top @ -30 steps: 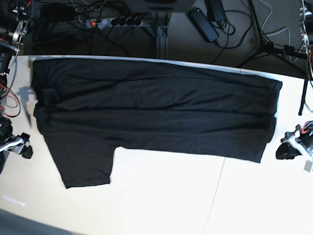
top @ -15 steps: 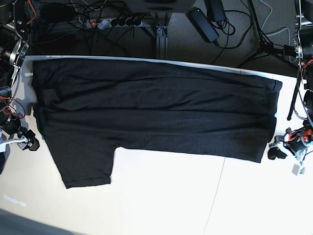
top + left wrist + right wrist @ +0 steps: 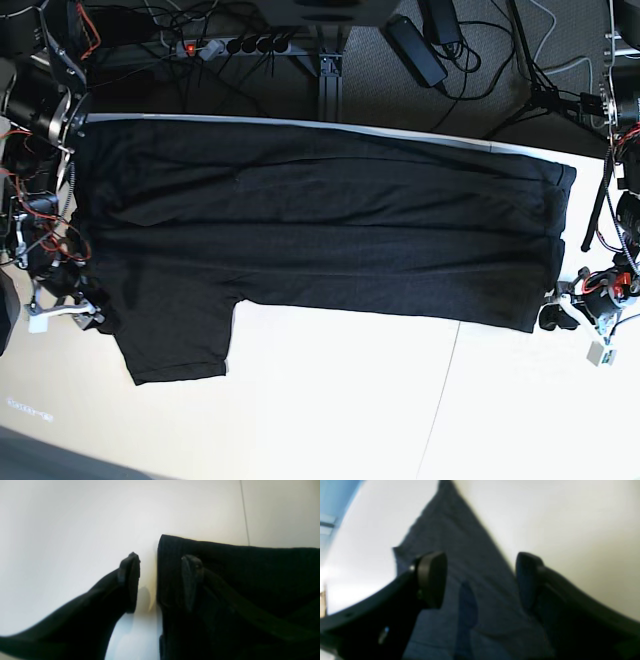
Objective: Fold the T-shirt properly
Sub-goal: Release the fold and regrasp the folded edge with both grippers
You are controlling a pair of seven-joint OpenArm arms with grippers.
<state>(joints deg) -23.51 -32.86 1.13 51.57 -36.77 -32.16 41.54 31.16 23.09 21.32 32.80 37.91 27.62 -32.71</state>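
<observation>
The black T-shirt point(image 3: 320, 230) lies flat, spread between both sets of jaws, one sleeve sticking out.

Matt jersey T-shirt point(image 3: 320, 230), smooth table point(image 3: 330, 400)

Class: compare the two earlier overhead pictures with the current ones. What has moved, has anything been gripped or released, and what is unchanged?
Both arms have closed in on the T-shirt. The right gripper moved over the sleeve-end edge, jaws open above the cloth. The left gripper moved in to the opposite end and now straddles that edge, one finger over cloth, one over the table. Nothing is gripped or released. The shirt lies as it did.
</observation>
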